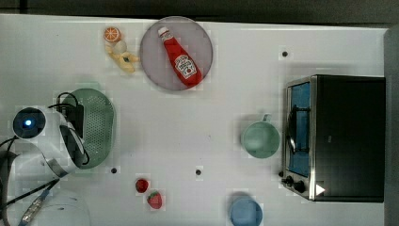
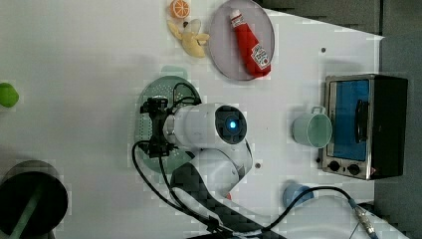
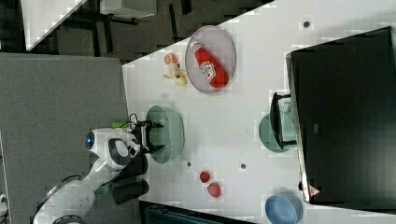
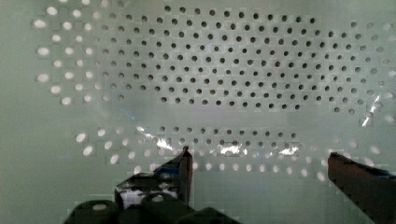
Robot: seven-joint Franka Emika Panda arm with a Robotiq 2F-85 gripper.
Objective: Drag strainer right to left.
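The strainer [image 1: 99, 127], a pale green perforated oval colander, lies on the white table [image 1: 197, 122] at the top view's left, well apart from the toaster oven [image 1: 339, 136] at the top view's right; the gripper [image 4: 257, 158] is inside the strainer bowl, its fingers [image 4: 184, 163] spread wide and grasping nothing, with the perforated floor visible between them. In the right view the gripper [image 3: 154, 136] stands over the strainer [image 3: 170, 133]. A pale green mug [image 1: 260, 139] sits just beside the oven door; a blue bowl [image 1: 245, 212] sits near the table edge. A ketchup bottle [image 1: 181, 59] lies on a grey plate [image 1: 150, 52]; two strawberries [image 1: 148, 193] lie between strainer and bowl.
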